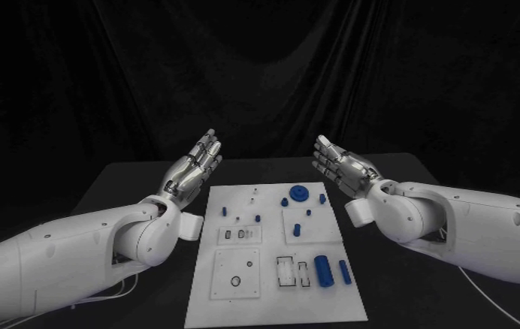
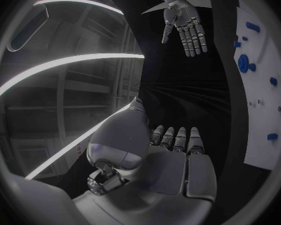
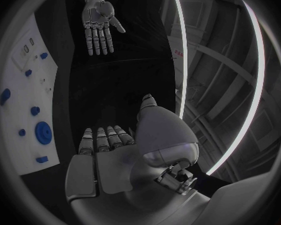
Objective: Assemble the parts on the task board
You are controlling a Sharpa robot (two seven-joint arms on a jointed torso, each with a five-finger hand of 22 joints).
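Robot hands [image 1: 195, 160] [image 1: 341, 165] spread beside task board [image 1: 276, 299] edges.

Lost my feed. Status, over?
Left hand and right hand open, raised beside task board. Parts untouched. Nothing in the way.

Task board [image 1: 233, 303] mid-table [image 1: 130, 175] with parts [image 1: 323, 270] on it, between left robot hand [image 1: 193, 165] and right robot hand [image 1: 345, 165].

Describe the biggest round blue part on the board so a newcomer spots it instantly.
Start at the white task board in the middle of the black table. Go to its far edge, right of centre: the round blue disc-shaped part sits there. It is wider than the small blue pieces around it.
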